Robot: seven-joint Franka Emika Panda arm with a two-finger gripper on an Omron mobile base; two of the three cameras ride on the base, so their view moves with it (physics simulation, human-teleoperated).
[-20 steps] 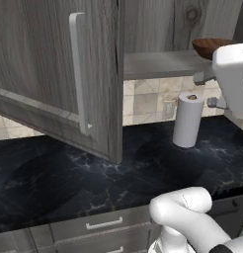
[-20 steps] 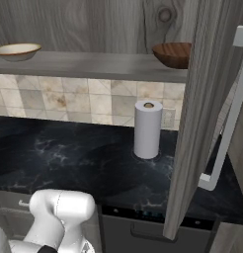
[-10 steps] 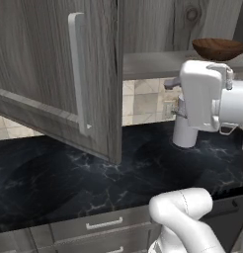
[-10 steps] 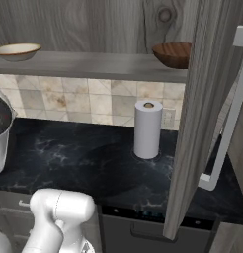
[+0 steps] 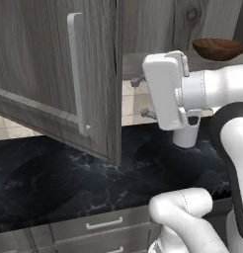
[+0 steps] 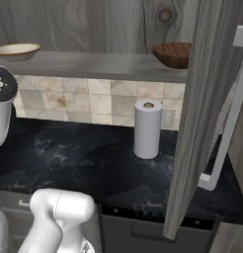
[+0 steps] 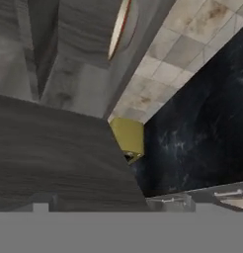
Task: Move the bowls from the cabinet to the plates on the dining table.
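The cabinet (image 5: pixel 59 74) stands with both doors swung open. On its grey shelf (image 6: pixel 103 65) rest the bowls: the dark brown one (image 6: pixel 174 53) at the right, also at the top right in the left base view (image 5: pixel 220 48), and the cream one (image 6: pixel 17 49) at the left. In the hand view the cream bowl's orange-tan rim (image 7: pixel 119 28) shows edge-on above the shelf. My gripper (image 5: pixel 141 97) hangs in front of the shelf, pointing left at the left door, open with nothing between its fingers. The plates and the dining table are out of view.
A white paper towel roll (image 6: pixel 148 129) stands on the black marble counter (image 6: pixel 74 158) under the shelf. The right door (image 6: pixel 202 123) juts out over the counter's front. A yellow object (image 7: pixel 128 136) sits by the tiled wall. Drawers (image 5: pixel 99 227) lie below.
The arm has swung left from the right edge of the left base view to the middle, in front of the shelf. The bowls, doors and roll have not moved.
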